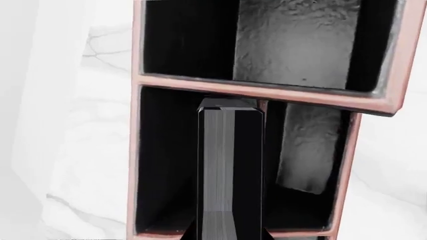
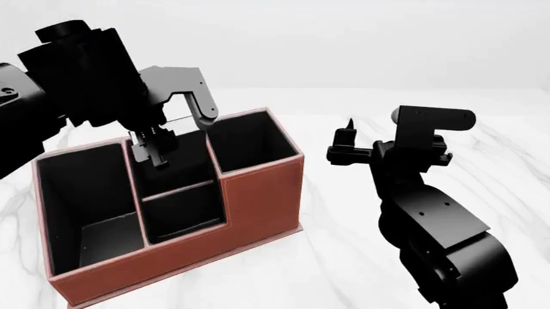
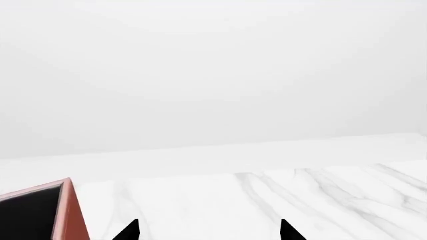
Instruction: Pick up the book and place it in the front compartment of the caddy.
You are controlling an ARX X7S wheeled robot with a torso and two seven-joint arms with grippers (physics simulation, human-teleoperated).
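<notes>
Book (image 1: 230, 165) upright, long axis vertical (page edges facing the left wrist camera), pinched in left gripper (image 2: 154, 149) over a caddy (image 2: 257, 199) pocket, right gripper (image 3: 208, 232) jaws spread, white marble table (image 2: 344, 257), plain white room.

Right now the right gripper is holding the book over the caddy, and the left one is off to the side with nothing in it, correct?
Sides swapped: the left gripper holds the book over the caddy, as the head view shows; the right gripper is off to the side, empty.
</notes>
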